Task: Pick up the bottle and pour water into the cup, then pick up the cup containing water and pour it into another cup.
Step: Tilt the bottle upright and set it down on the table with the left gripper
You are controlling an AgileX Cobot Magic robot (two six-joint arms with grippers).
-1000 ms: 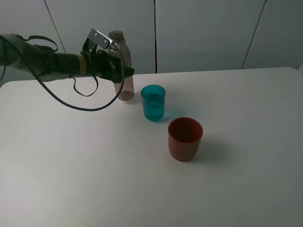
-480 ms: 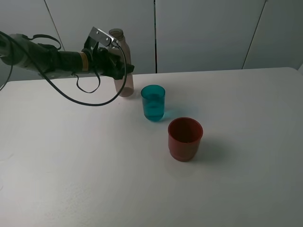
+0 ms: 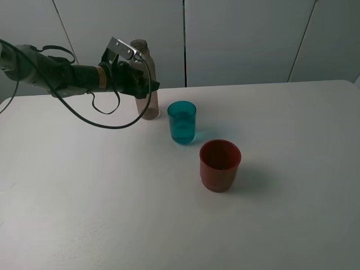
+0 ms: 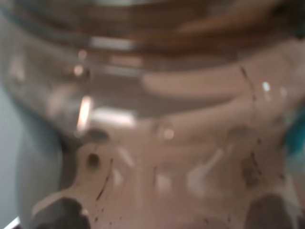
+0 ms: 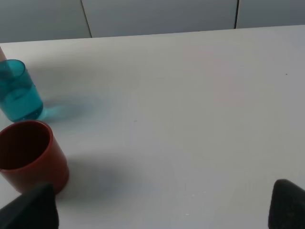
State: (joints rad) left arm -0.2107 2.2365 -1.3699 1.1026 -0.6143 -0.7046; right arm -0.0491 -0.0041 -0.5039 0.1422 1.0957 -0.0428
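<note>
Right now, left tool (image 3: 139,83) tight on bottle (image 3: 148,107) mid-body; right tool (image 5: 157,210) w/ tips wide apart.

Table (image 3: 112,214): three vessels stand upright on it, all within the left and centre portion. Bottle (image 3: 149,107): rearmost and leftmost, near the back edge, base on the table surface. Left gripper (image 3: 140,80): reaches in from the left, clamped round the bottle at mid-height. Slim cup (image 3: 182,122): just right of the bottle and slightly forward, not touching it. Wide cup (image 3: 220,166): forward and right of the slim cup, near but apart. Wall panels (image 3: 242,39): directly behind the table.
</note>
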